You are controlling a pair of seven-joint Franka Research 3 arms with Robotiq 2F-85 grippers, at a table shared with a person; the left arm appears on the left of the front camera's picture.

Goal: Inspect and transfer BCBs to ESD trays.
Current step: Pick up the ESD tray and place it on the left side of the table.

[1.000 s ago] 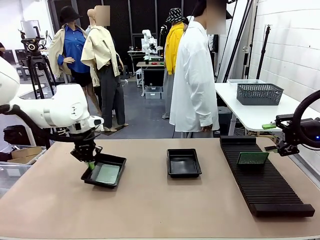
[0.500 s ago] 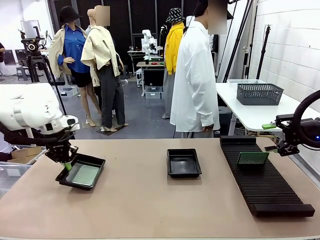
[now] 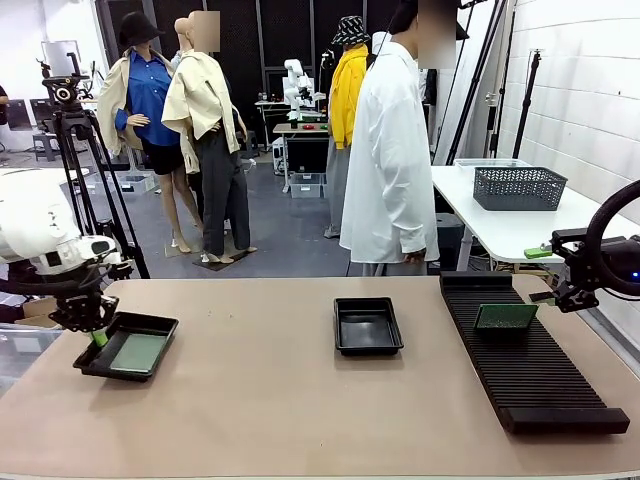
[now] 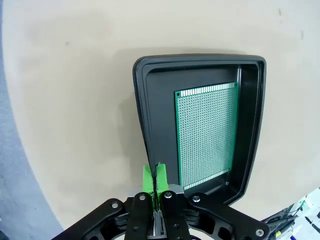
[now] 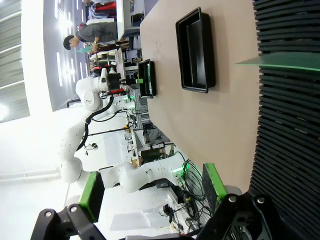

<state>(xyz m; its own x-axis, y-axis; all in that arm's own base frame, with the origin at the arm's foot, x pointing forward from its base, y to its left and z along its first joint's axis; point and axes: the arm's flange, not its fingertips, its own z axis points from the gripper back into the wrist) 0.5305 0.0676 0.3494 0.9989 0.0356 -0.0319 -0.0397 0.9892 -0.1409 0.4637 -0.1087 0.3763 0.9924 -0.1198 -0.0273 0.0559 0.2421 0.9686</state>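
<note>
BCB (image 4: 206, 134) flat, lengthwise in ESD tray (image 4: 141, 110)

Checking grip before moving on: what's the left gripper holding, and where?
The left gripper pinches the ESD tray by its rim; a BCB lies inside.

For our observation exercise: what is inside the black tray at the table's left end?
One green circuit board lies flat inside the tray. The tray floor beneath the board is covered, so unseen.

tray (image 4: 142, 110): black | BCB (image 4: 206, 135): green, dotted grid | rack (image 3: 530, 370): black, ribbed
</note>
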